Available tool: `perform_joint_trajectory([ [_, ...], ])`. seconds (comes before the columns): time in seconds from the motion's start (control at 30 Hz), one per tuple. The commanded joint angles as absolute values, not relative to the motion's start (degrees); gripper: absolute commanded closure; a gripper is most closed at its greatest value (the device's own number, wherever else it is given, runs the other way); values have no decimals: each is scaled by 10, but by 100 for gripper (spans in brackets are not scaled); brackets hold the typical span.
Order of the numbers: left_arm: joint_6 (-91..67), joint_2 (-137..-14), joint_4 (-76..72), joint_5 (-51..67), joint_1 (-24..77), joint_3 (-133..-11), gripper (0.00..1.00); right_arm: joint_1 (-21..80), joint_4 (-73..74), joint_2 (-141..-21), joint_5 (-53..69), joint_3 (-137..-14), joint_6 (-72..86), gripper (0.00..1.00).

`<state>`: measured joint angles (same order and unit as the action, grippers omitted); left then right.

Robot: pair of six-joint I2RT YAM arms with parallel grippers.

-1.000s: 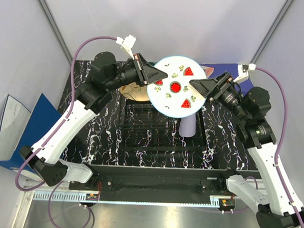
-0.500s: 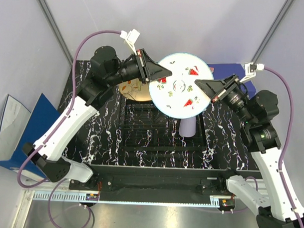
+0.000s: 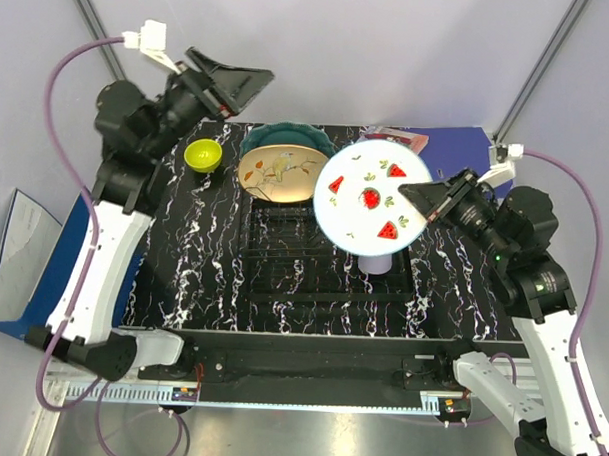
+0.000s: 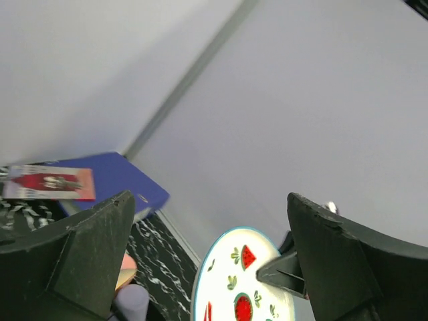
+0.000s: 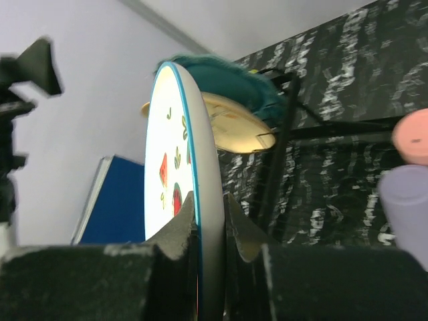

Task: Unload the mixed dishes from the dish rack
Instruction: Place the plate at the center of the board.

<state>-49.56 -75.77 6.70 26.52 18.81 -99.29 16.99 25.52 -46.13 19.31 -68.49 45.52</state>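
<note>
Over dish rack, right claw is pinching watermelon plate | left claw gaping | yellow bowl out | teal plate, lavender cup waiting

Pale grey walls with 2 slanting metal struts enclose a black, white-veined marble tabletop.

We identify the black, white-veined table. At its far right corner lies a flat blue pad. A small red-patterned booklet rests on the left part of the pad. Beyond the table's left edge we find a blue binder, with a pale sheet against its outer side.
</note>
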Motion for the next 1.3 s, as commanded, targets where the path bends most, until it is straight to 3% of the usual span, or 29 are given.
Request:
perform_joint_trajectory([
  [0.0,-483,-650,4,182,169,-907,1,172,257,-447,27,-757,424,100],
  [0.3,-452,-531,21,142,175,-814,1,146,286,-497,-154,-808,381,100],
  [0.7,-458,-476,42,172,194,-710,1,-86,285,-677,-45,-875,434,100],
  [0.83,-437,-454,73,161,204,-694,1,-151,234,-690,25,-797,511,100],
  [1.27,-434,-442,74,162,243,-635,1,-208,159,-621,21,-544,528,100],
])
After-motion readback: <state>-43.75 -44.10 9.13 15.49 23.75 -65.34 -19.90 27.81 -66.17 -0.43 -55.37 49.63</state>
